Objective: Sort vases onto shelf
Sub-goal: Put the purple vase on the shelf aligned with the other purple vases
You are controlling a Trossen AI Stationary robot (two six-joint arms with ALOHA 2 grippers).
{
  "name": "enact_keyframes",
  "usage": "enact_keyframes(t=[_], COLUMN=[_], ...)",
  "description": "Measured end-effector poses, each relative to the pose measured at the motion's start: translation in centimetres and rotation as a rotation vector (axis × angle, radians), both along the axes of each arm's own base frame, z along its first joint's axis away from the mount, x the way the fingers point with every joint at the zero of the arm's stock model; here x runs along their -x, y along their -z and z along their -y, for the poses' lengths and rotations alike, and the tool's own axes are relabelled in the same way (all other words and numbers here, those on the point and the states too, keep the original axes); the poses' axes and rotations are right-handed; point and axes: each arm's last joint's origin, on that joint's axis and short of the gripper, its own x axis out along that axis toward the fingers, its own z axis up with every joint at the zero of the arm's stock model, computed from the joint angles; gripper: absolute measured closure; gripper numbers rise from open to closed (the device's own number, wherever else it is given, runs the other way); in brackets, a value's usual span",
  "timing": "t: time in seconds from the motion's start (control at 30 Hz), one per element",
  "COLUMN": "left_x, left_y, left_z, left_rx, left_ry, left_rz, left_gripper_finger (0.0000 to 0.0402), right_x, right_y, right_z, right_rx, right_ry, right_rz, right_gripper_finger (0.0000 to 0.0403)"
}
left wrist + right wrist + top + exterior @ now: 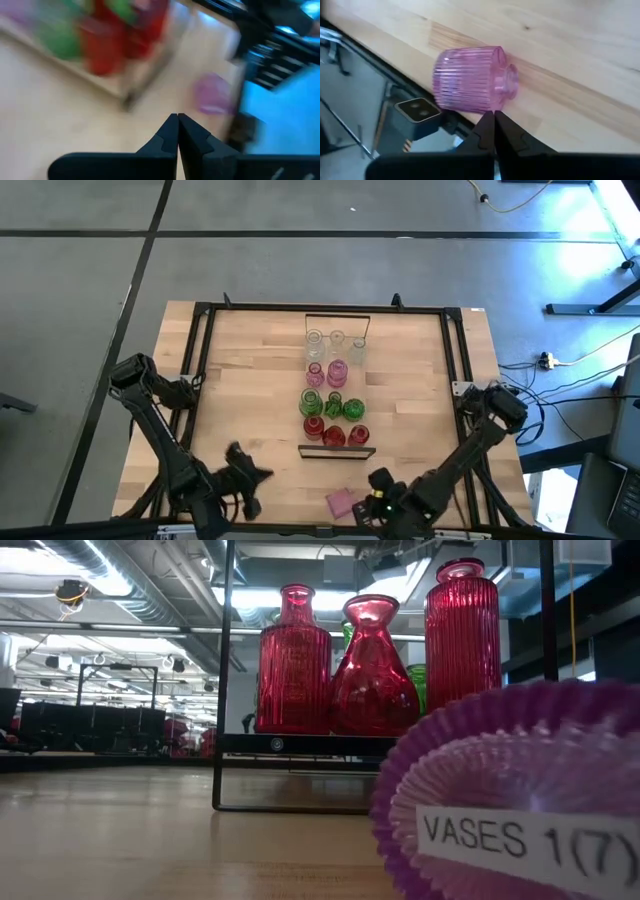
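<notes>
Count, vases by colour:
- Red vases: three are standing, the group nearest the left pincer.
- Green vases: three are standing, just beyond the red ones from that pincer.
- Pink vases: two are standing farther off again; one more, a ribbed pink vase, is lying on its side just ahead of the right pincer. Three in all.
- Clear vases: three or four are showing, farthest from both pincers; the glass is blending, so the exact count is uncertain.

Shelf: one.
Pincers: two.
</notes>
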Motion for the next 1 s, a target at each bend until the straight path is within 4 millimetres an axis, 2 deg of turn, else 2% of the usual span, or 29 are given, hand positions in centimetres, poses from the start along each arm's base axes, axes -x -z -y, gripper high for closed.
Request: enact_keyframes(t=[0.1, 0.17, 0.3, 0.47, 0.6, 0.77, 1.0], left_x=[-1.2, -1.7, -2.7, -4.5, -5.3, -5.7, -7.6], left_y=[1.9, 3.3, 4.8, 4.9, 4.7, 5.5, 8.8], left_z=[0.6, 0.2, -1.2, -2.6, -3.1, -3.1, -1.7], left_rx=[0.121, 0.173, 0.239, 0.27, 0.309, 0.375, 0.538], left_ry=[0.082, 0.066, 0.008, 0.033, 0.034, -0.004, 0.018], left_rz=[0.06, 0.111, 0.167, 0.149, 0.149, 0.135, 0.143], left_gripper_finger=[0.0401, 0.0402, 0.0402, 0.0401, 0.0401, 0.0402, 0.0402], right_x=[1.4, 2.4, 3.1, 2.9, 3.6, 4.5, 3.8], right_y=[0.2, 0.7, 2.4, 4.8, 5.4, 5.2, 6.1], right_z=[-1.0, -1.7, -2.3, -0.9, 0.6, 1.8, 3.0], right_rx=[0.007, -0.001, -0.077, -0.177, -0.192, -0.165, -0.164], right_ry=[0.056, 0.101, 0.109, 0.15, 0.164, 0.115, 0.095], right_rz=[0.071, 0.125, 0.215, 0.308, 0.328, 0.305, 0.337], right_gripper_finger=[0.0399, 0.0385, 0.0321, 0.0223, 0.0178, 0.0173, 0.0194])
